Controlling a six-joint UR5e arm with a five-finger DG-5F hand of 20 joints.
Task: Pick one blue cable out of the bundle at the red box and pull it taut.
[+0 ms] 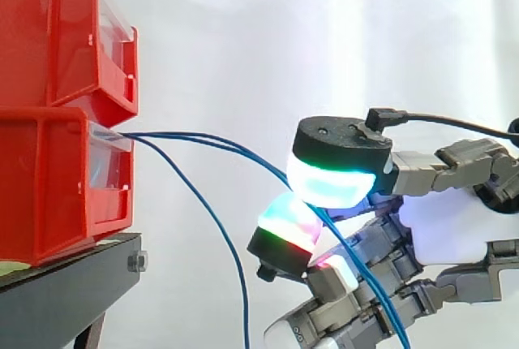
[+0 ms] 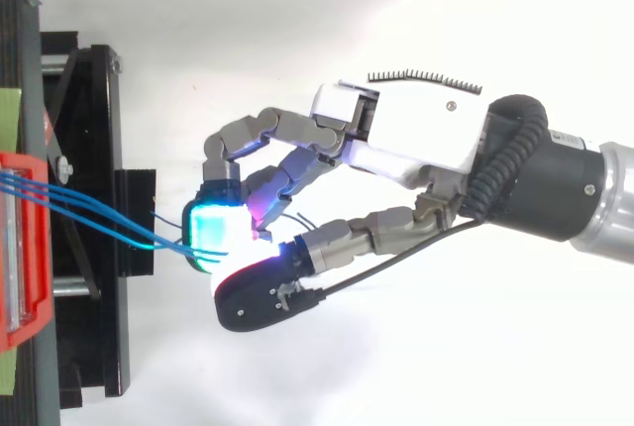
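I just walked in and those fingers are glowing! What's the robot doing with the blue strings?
A robot hand is working at blue cables that come out of the lower red bin on the black stand. Its curled fingers have glowing pads closed on what looks like two of the cables, which run to it in a gentle curve, not yet pulled tight. A third blue cable hangs loose below them.
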